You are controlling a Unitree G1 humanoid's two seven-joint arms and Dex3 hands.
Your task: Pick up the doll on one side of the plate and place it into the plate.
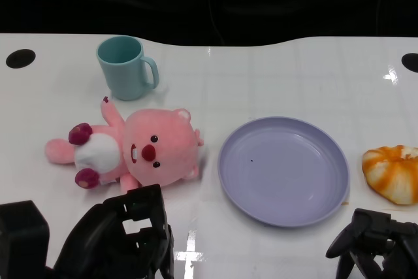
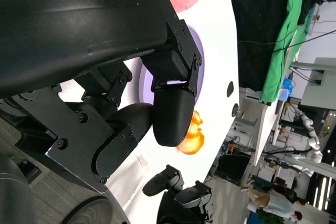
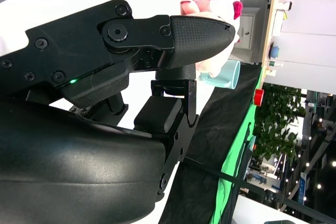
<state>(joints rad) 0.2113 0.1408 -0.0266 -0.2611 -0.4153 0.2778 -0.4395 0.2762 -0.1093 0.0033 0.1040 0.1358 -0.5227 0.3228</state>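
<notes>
**Doll on the table, left of the plate**

I see the pink plush doll [image 1: 130, 151] lying on the white table [image 1: 281, 70], just left of the round lavender plastic plate [image 1: 283, 169] and apart from it. My left hand [image 1: 121, 240] hovers near the doll, fingers closed, holding nothing. My right hand [image 1: 373, 243] is empty too, fingers nearly closed. A teal mug [image 1: 125, 68] stands behind the doll; an orange-and-white bun [image 1: 395, 173] lies right of the plate.

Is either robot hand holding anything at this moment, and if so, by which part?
Nothing is held. The left robot hand and right robot hand are both empty; the pink doll lies untouched on the table beside the plate.
</notes>
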